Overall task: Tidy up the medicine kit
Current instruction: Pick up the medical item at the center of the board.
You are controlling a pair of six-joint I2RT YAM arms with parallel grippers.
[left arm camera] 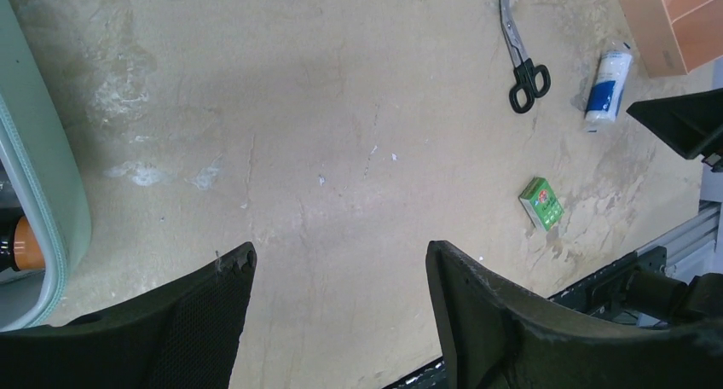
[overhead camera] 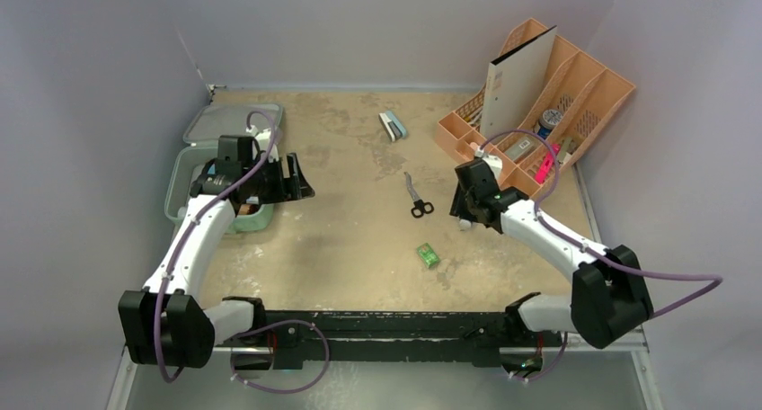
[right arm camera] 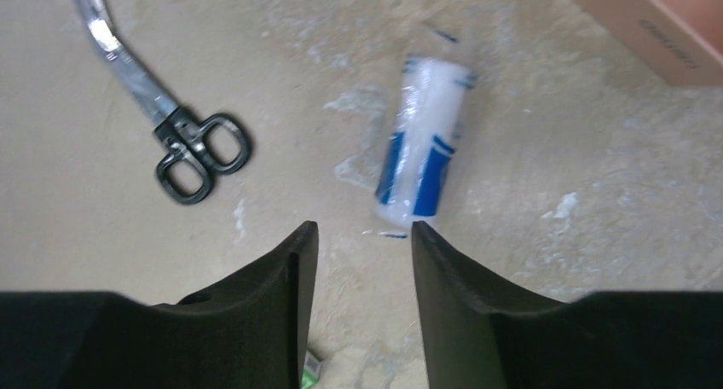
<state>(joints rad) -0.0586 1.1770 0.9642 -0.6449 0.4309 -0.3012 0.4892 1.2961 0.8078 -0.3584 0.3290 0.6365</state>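
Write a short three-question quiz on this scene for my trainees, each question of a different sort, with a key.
1. Fill the gap: the lid of the medicine kit is ___ (open or shut).
2. Which thing lies just ahead of the right tool in its wrist view? A. a white-and-blue roll; B. a red pouch; C. a syringe.
3. True or false: the scissors lie on the table, outside the medicine kit.
Key: 1 open; 2 A; 3 true.
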